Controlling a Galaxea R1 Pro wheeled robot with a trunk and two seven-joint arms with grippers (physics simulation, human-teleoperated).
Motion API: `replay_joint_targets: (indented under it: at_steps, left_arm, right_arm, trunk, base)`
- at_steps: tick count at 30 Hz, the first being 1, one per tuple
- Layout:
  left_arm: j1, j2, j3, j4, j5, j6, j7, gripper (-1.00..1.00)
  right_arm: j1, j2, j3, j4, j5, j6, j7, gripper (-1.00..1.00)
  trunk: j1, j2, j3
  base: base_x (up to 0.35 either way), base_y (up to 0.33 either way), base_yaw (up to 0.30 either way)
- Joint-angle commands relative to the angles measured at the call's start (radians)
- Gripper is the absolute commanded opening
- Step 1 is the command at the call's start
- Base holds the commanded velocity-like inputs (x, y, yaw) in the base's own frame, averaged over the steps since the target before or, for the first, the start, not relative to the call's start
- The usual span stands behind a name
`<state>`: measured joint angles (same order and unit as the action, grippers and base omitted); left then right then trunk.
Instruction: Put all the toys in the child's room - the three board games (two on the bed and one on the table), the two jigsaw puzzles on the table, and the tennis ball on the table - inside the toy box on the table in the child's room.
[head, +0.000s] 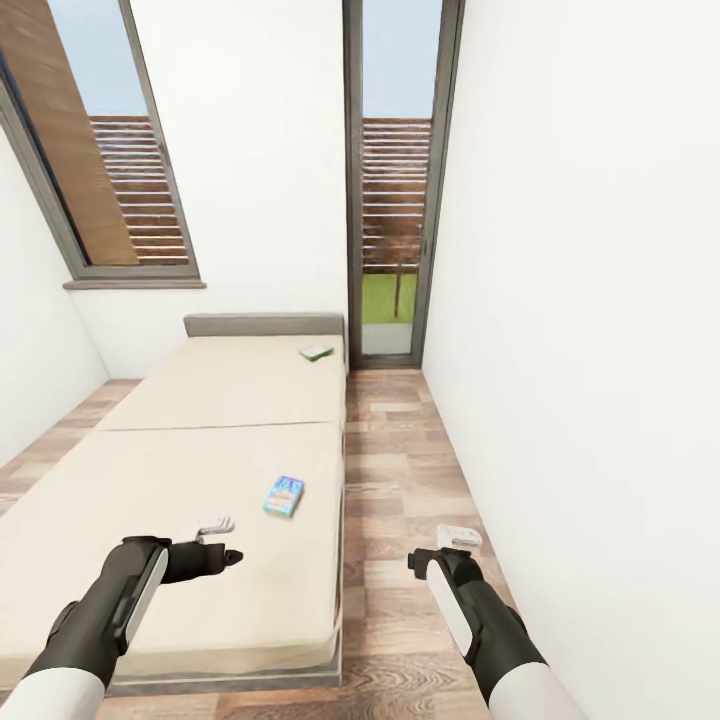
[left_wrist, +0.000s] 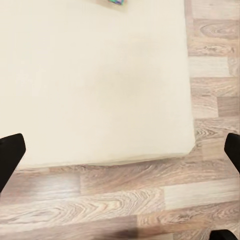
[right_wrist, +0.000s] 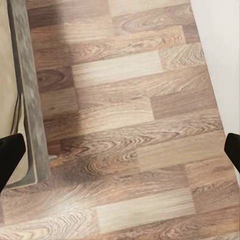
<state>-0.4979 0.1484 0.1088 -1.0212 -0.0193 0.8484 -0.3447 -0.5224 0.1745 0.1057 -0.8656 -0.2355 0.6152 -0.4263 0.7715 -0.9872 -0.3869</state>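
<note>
Two board games lie on the bed (head: 200, 420). A blue, green and white one (head: 284, 495) sits near the mattress's right edge, and a greenish one (head: 316, 352) lies by the grey headboard (head: 262, 324). My left gripper (head: 222, 541) hovers open over the near part of the mattress, short of the blue game. In the left wrist view a corner of that game (left_wrist: 113, 2) shows beyond the spread fingers (left_wrist: 11, 152). My right gripper (head: 440, 548) is open over the wood floor beside the bed, its fingers (right_wrist: 11, 150) wide apart. The table, toy box, jigsaw puzzles and tennis ball are out of view.
A strip of wood floor (head: 400, 470) runs between the bed and the white right wall (head: 600, 350), ending at a tall glass door (head: 400, 180). The grey bed frame (right_wrist: 30, 100) edges that strip. A window (head: 110, 170) stands at the back left.
</note>
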Motion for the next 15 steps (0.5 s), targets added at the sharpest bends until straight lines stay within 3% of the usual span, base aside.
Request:
replay_joint_targets:
  at_steps: [1,9,15]
  left_arm:
    - [-0.001,0.0,0.002,-0.001,-0.002,0.003,-0.005,1.0]
    - [-0.001,-0.001,0.0,0.0,-0.003,0.0,-0.004,1.0]
    - [-0.001,-0.001,0.001,0.0,-0.002,0.0,-0.005,1.0]
  right_arm:
    - [-0.001,0.0,0.002,-0.001,-0.01,0.002,-0.009,1.0]
    - [-0.001,0.0,0.002,-0.001,-0.01,0.002,-0.009,1.0]
    - [-0.001,0.0,0.002,-0.001,-0.01,0.002,-0.009,1.0]
  trunk:
    - [0.001,-0.001,-0.001]
    - [0.001,-0.001,-0.001]
    - [0.001,-0.001,-0.001]
  base:
    - [0.249,-0.02,0.0]
    - [0.233,-0.007,0.0]
    - [0.082,-0.001,0.0]
